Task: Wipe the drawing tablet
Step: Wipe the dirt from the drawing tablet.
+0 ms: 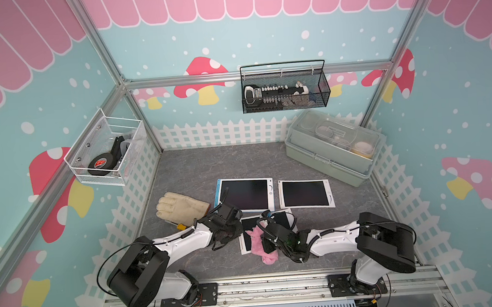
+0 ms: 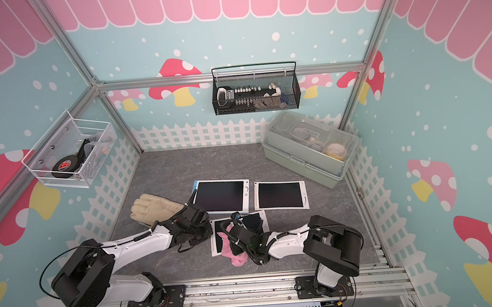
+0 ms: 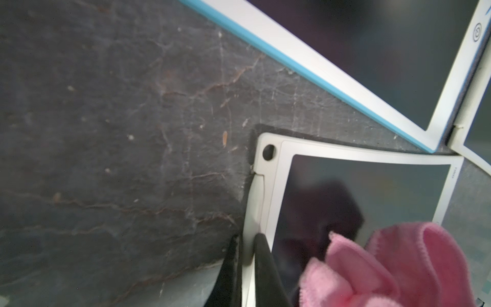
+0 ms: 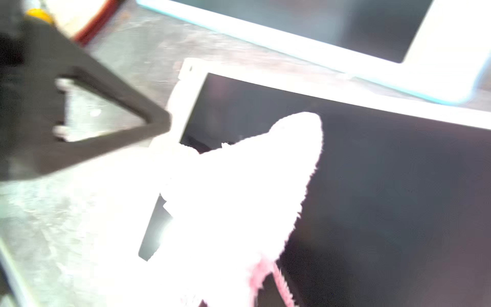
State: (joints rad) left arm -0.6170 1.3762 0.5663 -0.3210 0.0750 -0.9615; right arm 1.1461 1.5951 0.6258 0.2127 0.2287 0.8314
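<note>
The drawing tablet (image 1: 249, 227) (image 2: 256, 220) lies near the front of the grey table, white-framed with a dark screen (image 3: 358, 191) (image 4: 385, 172). My left gripper (image 1: 240, 227) (image 2: 210, 229) (image 3: 247, 239) is shut on the tablet's white side frame, one black finger on each side of the edge. A pink cloth (image 1: 257, 244) (image 2: 239, 258) (image 3: 398, 265) rests bunched on the screen and hangs off the tablet's near edge. My right gripper (image 1: 264, 242) (image 2: 237, 242) is shut on the cloth. Its fingers are hidden by the cloth (image 4: 239, 199), which is washed out white in the right wrist view.
Behind the tablet lie a blue-edged tablet (image 1: 244, 193) and a white one (image 1: 305, 193). A cream glove (image 1: 182, 206) lies to the left. A lidded storage box (image 1: 332, 149) stands back right. A black mesh basket (image 1: 284, 87) and a white wire basket (image 1: 107, 151) hang on the walls.
</note>
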